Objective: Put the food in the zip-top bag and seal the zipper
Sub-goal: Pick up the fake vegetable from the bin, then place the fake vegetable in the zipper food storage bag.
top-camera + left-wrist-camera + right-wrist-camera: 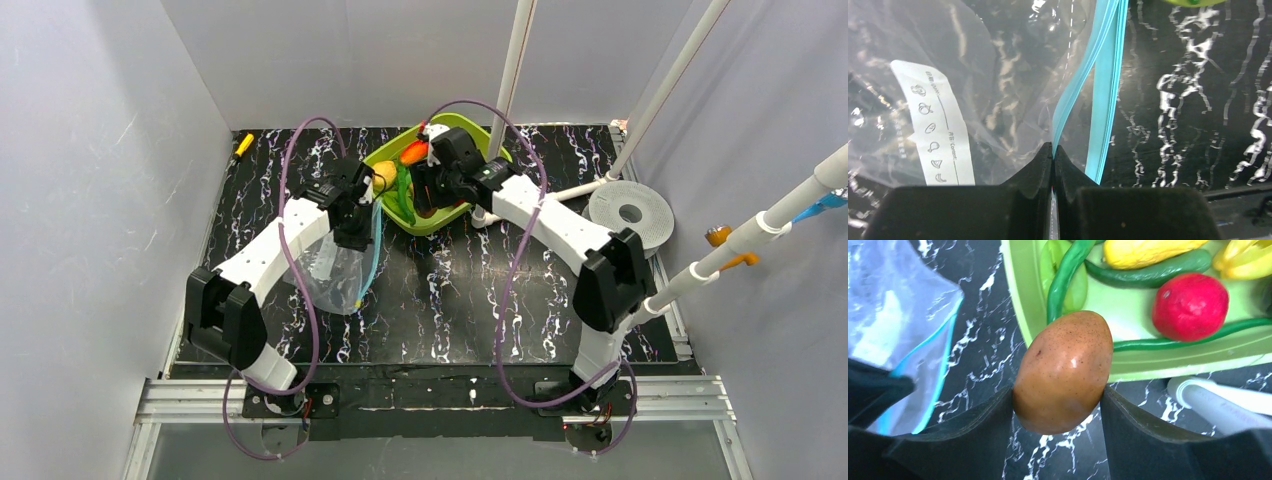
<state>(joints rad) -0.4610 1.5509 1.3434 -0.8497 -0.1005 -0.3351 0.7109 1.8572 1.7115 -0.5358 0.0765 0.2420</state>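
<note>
The clear zip-top bag (pixel 335 275) hangs over the left half of the black marbled mat, its white label (pixel 940 130) facing the left wrist camera. My left gripper (pixel 1053 150) is shut on the bag's top edge, pinching one side of the blue-teal zipper (pixel 1105 90); the other side of the strip hangs loose beside it. My right gripper (pixel 1057 395) is shut on a brown egg-shaped piece of food (pixel 1064 372), held above the front part of the lime-green tray (pixel 1020 285). More food lies in the tray: a red piece (pixel 1189 306), a yellow one (pixel 1148 251) and green pods (pixel 1148 275).
The tray (pixel 480 135) sits at the back centre of the mat. A white disc (pixel 630 212) lies at the right edge and a small yellow object (pixel 243 144) at the back left corner. White poles (pixel 515 70) cross the back right; a white tube (pixel 1218 402) lies near the tray.
</note>
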